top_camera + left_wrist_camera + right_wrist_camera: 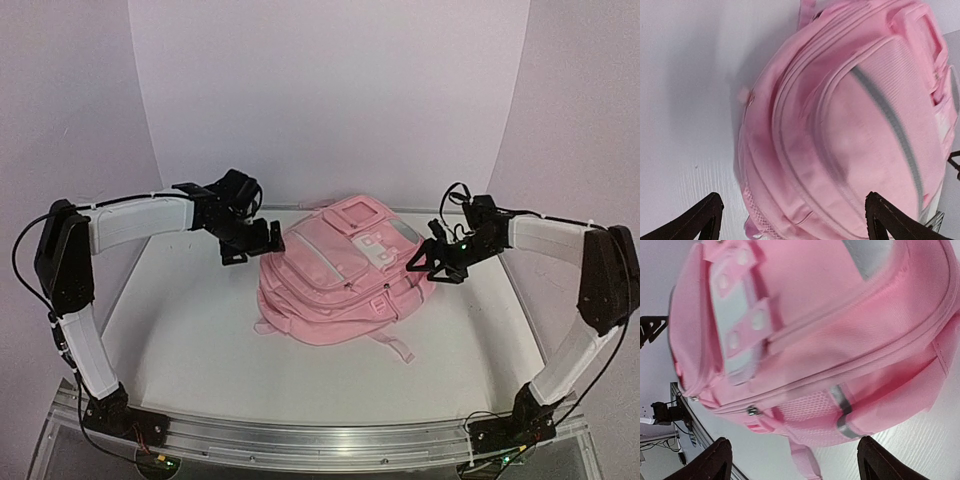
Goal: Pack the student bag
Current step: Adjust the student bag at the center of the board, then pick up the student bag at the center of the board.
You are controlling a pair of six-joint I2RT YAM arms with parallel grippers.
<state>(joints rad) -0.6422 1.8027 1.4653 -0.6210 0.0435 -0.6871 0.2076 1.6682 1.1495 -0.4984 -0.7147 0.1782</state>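
Note:
The pink student bag point(335, 270) lies flat in the middle of the white table, front pockets up, white patches near its top. My left gripper point(252, 243) hovers open and empty at the bag's left side; in the left wrist view the bag point(850, 125) fills the space between my spread fingers point(705, 215). My right gripper point(432, 262) hovers open and empty at the bag's right side; the right wrist view shows the bag's side point(815, 340), its mesh pocket point(807, 407), a zip pull point(754, 411) and a strap point(805, 460).
White table point(190, 330) with flat white walls point(320, 100) behind and at the sides. A metal rail point(320, 440) runs along the near edge, where the arm bases are bolted. A bag strap point(395, 347) trails toward the front.

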